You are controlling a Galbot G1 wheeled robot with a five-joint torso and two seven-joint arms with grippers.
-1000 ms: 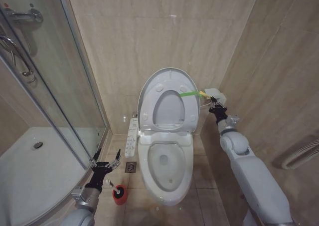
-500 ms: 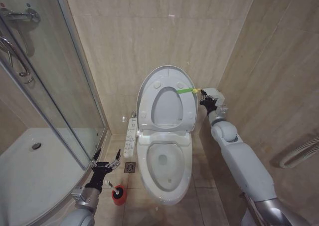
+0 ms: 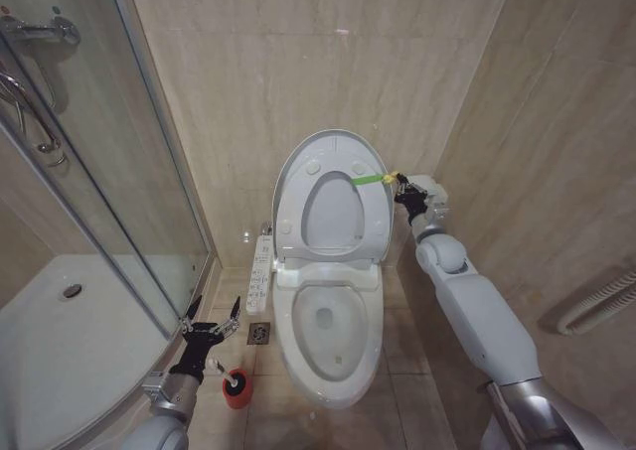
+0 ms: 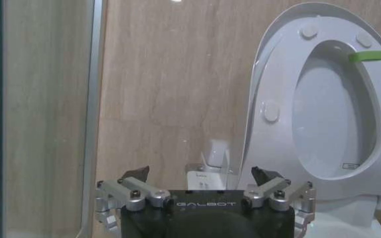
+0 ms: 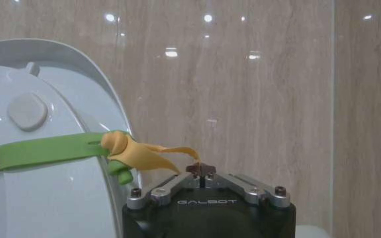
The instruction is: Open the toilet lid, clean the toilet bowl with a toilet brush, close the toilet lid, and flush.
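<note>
Beige tiled stall: lid (image 3: 332, 204) now stands upright against the wall, right gripper (image 3: 401, 188) having followed it back, fingertips pinched on the strap (image 5: 144, 154); left gripper (image 3: 210, 323) waits spread above the brush (image 3: 237, 384), so opening looks done.

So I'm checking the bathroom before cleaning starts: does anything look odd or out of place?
Only the yellow-green strap looped over the raised toilet lid's edge, its loose end by the shut right gripper. No spills or damage visible.
</note>
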